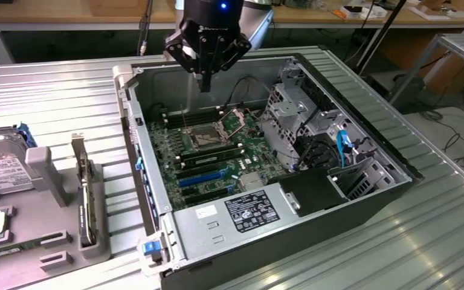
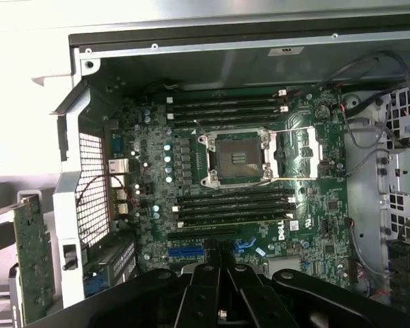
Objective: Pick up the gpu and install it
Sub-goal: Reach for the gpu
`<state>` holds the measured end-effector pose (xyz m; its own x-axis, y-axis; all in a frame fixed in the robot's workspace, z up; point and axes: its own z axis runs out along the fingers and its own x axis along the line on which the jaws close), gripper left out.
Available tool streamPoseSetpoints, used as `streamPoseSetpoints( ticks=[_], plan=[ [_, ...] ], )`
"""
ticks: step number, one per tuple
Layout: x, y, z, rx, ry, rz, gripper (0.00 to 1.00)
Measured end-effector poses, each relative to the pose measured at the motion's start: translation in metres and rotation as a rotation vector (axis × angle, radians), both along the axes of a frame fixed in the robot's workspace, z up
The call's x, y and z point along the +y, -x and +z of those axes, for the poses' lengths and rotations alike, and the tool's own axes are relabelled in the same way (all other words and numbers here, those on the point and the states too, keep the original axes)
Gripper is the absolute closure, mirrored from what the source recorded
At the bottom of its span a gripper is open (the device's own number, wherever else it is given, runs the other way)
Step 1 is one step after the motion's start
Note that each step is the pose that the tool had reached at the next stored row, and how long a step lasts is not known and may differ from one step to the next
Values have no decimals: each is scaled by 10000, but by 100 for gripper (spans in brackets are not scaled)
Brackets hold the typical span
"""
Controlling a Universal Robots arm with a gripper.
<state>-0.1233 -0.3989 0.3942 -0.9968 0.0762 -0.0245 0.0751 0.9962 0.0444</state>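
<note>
The gpu (image 1: 87, 205) stands on its edge in a grey holder on the exterior view's left, beside the open computer case (image 1: 215, 241). Its silver bracket points to the far side. In the wrist view the gpu (image 2: 33, 266) shows as a green board outside the case's rear wall. My gripper (image 1: 205, 84) hangs over the far part of the case, above the motherboard (image 1: 208, 151), well away from the gpu. Its fingers (image 2: 212, 294) are shut with nothing between them. A blue card slot (image 2: 186, 251) lies on the board just left of the fingertips in the wrist view.
A silver hard drive (image 1: 2, 169) and a green memory stick (image 1: 6, 248) rest in grey fixtures at the exterior view's left. Inside the case are the CPU socket (image 2: 236, 158), the drive cage (image 1: 296, 115) and loose cables. The case sits on a ribbed metal table (image 1: 425, 229).
</note>
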Motion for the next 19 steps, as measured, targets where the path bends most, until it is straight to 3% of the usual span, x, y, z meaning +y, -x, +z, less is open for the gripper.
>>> streamPoseSetpoints(
  ticks=[19],
  plan=[
    [-9,114,0,0,1,0,89]
  ],
)
